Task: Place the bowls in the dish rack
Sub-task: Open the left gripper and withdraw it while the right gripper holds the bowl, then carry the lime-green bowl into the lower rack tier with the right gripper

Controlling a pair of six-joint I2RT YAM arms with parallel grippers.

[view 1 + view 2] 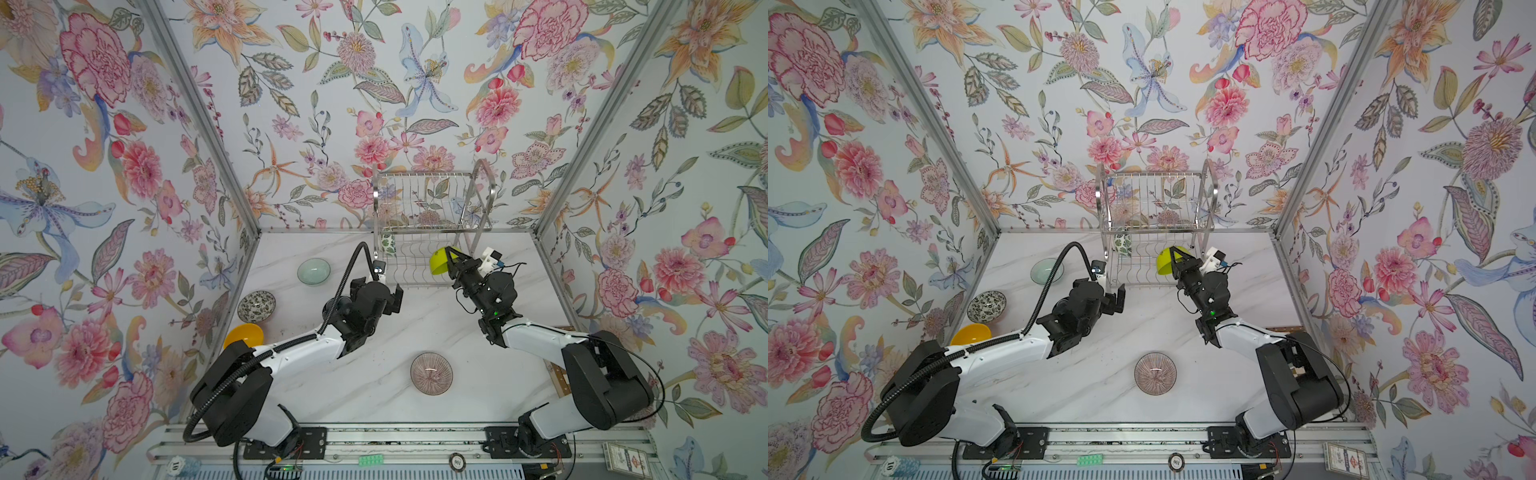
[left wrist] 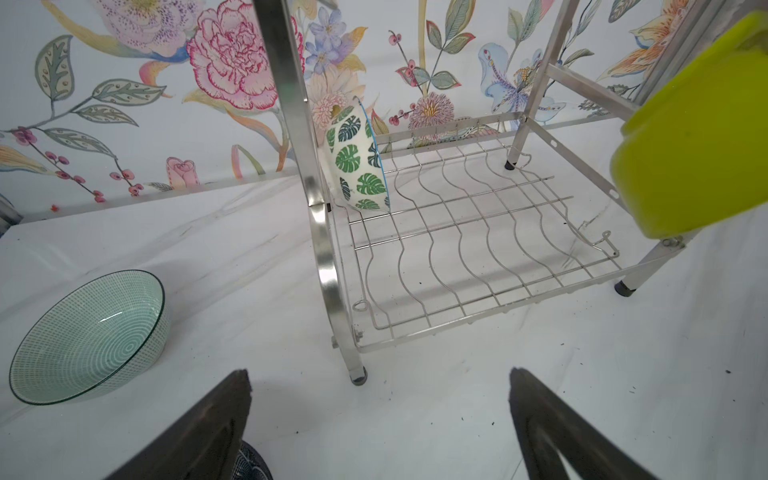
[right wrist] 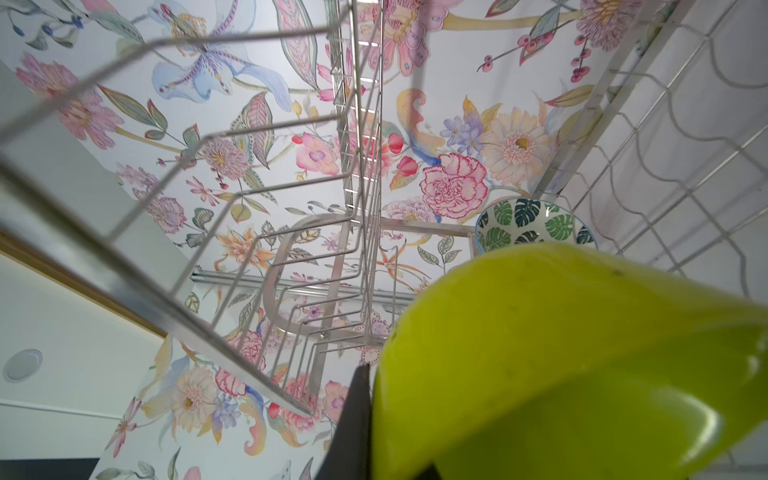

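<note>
Right gripper [image 1: 451, 257] is clamped on the rim of the glossy lime green bowl [image 1: 439, 262], held tilted at the right end of the dish rack's [image 1: 419, 183] lower tier. Left gripper [image 2: 379, 374] stands wide and empty near the rack's front left leg. The left wrist view resolves the celadon bowl's [image 2: 89, 336] fine grid texture and the green-leaf bowl [image 2: 357, 162] on edge on the wavy wire shelf; only the top views show the speckled bowl [image 1: 256, 306], orange-yellow bowl [image 1: 244, 334] and pink striped bowl [image 1: 431, 373] on the marble-patterned table [image 1: 374, 399].
</note>
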